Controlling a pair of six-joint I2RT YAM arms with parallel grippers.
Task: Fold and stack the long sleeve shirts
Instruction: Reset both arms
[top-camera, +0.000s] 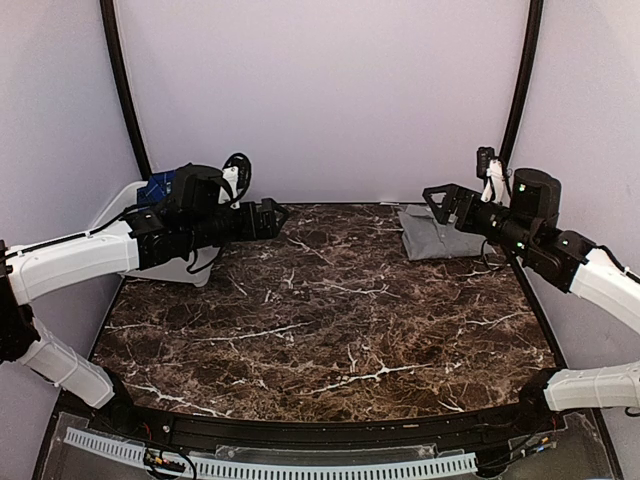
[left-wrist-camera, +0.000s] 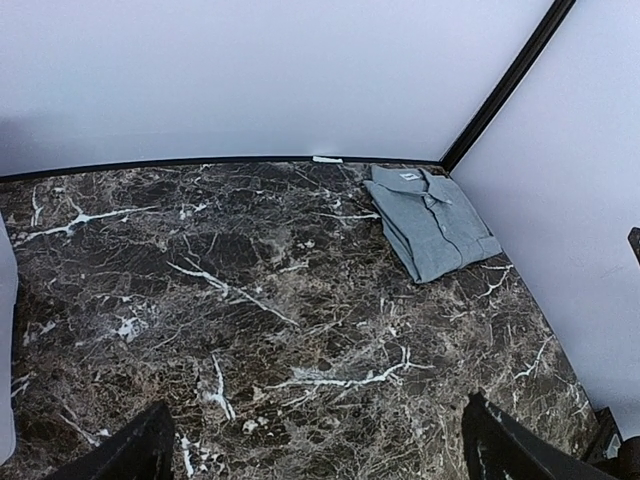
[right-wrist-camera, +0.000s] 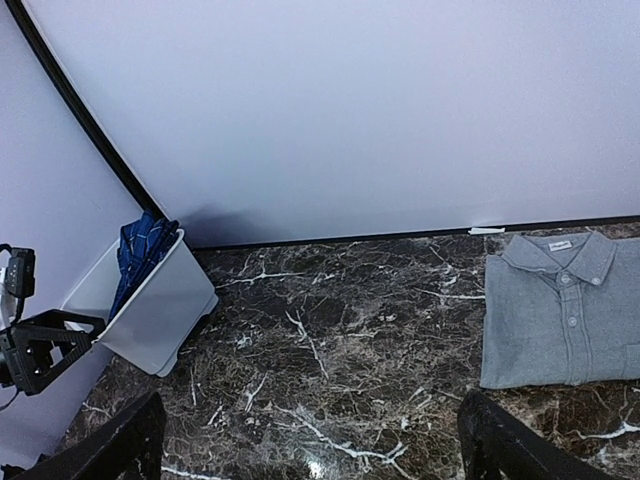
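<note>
A plain grey long sleeve shirt lies folded flat, collar toward the back wall, at the table's back right corner. A navy-and-blue plaid shirt is bunched inside the white tub at the back left. My left gripper hovers open beside the tub, holding nothing. Near the grey shirt, my right gripper hangs in the air, open and empty. Only dark marble shows between each pair of fingertips.
The dark marble table is walled by pale panels with black corner posts. The tub leans against the left wall. A small white tape strip lies at the back edge.
</note>
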